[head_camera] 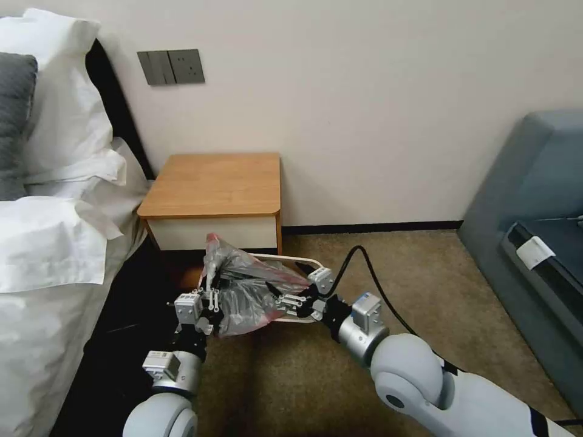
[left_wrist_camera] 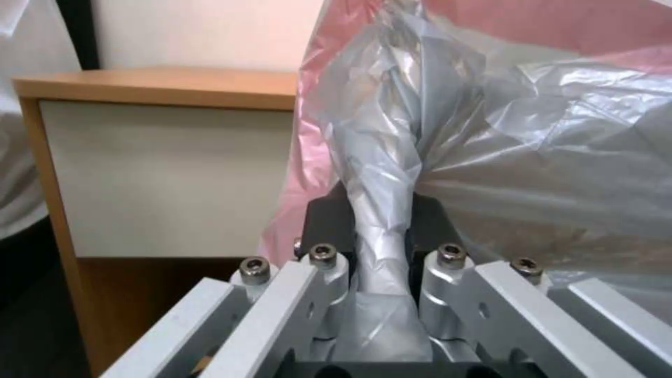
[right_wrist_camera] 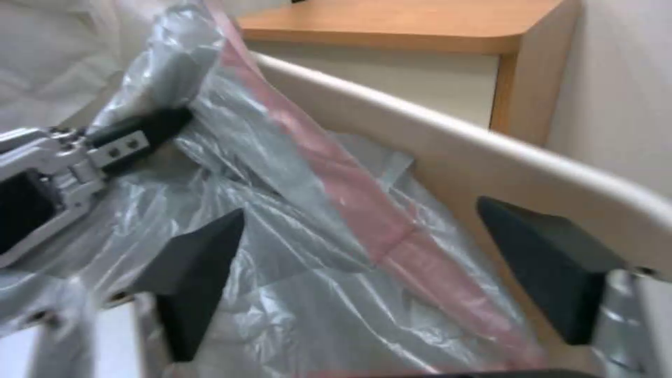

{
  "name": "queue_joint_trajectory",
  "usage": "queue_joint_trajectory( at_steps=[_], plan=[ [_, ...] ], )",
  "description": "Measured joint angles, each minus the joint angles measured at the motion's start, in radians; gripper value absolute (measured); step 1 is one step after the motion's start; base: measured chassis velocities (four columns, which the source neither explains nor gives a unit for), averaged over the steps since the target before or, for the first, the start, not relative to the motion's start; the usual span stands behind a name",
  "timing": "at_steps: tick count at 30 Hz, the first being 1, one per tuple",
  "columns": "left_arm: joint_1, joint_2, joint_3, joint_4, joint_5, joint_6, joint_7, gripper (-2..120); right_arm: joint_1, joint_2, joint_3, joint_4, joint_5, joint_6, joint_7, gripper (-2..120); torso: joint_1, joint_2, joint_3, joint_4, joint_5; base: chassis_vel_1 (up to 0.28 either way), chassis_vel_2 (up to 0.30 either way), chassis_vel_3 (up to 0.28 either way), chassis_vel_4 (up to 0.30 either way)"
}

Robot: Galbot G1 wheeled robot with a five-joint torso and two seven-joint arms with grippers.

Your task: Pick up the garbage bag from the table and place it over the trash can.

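The garbage bag [head_camera: 246, 291] is already off the desk [head_camera: 215, 185] and hangs bunched over the trash can [head_camera: 303, 262], just in front of the desk. The left claw [left_wrist_camera: 381, 236] is clamped on a twisted fold of it. The right claw [right_wrist_camera: 392, 268] is spread wide at the bag beside the rim, gripping nothing. Spreading the mouth around the rim seems unfinished.

Left end effector [head_camera: 209, 295] points forward, fingers pinched together; right end effector [head_camera: 284, 298] reaches leftward, fingers spread apart.
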Motion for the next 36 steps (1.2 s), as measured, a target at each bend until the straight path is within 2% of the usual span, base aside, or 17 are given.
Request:
queue_joint_trajectory(
  at_steps=[3,6,7,11,13,15,21,22,31,36],
  plan=[
    [0.003,0.0,-0.001,-0.002,0.001,-0.002,0.001,9,0.001,0.012,-0.005,-0.006,-0.004,0.0,0.016,76,0.0,0.0,0.0,0.0,-0.0001,0.0,0.0,0.0,0.0],
    [0.01,0.0,-0.003,-0.004,0.002,-0.005,0.002,9,-0.005,0.021,-0.006,-0.008,-0.008,0.01,0.024,60,0.0,0.0,0.0,0.0,-0.0001,0.0,0.0,0.0,0.0],
    [0.01,0.0,-0.003,-0.004,0.002,-0.005,0.002,9,-0.005,0.021,-0.006,-0.008,-0.008,0.01,0.024,60,0.0,0.0,0.0,0.0,-0.0001,0.0,0.0,0.0,0.0],
    [0.013,0.0,-0.001,-0.007,0.001,-0.005,0.002,9,-0.014,0.032,-0.005,-0.019,-0.02,0.037,0.028,41,0.0,0.0,0.0,0.0,-0.0001,0.0,0.0,0.0,0.0],
    [0.013,0.0,-0.001,-0.007,0.001,-0.005,0.002,9,-0.016,0.034,-0.005,-0.02,-0.021,0.039,0.028,38,0.0,0.0,0.0,-0.0001,-0.0001,0.0,0.0,0.0,0.0],
    [0.013,0.002,-0.001,-0.008,-0.001,-0.005,0.002,9,-0.02,0.039,-0.004,-0.025,-0.024,0.05,0.023,26,0.0,0.0,0.0,0.0,-0.0001,0.0,0.0,0.0,0.0],
    [0.014,0.002,-0.002,-0.008,-0.007,-0.002,0.002,9,-0.026,0.04,-0.004,-0.016,-0.028,0.062,0.005,10,0.0,0.0,0.0,-0.0001,-0.0001,0.0,0.0,0.0,0.0],
    [0.014,0.002,-0.002,-0.008,-0.008,-0.002,0.002,9,-0.027,0.04,-0.003,-0.009,-0.022,0.066,0.001,0,0.0,0.0,0.0,0.0,-0.0001,0.0,0.0,0.0,0.0],
    [0.015,-0.002,0.001,0.004,-0.016,0.0,0.003,9,0.017,0.038,0.038,0.041,0.062,0.063,0.003,0,0.0,0.0,0.0,-0.0001,-0.0001,0.0,0.0,0.0,0.0],
    [0.013,-0.002,0.002,0.004,-0.026,0.0,0.003,9,0.064,0.043,0.073,0.019,0.11,0.051,0.018,0,0.0,0.0,0.0,-0.0001,0.0,0.0,0.0,0.0,0.0]
  ],
)
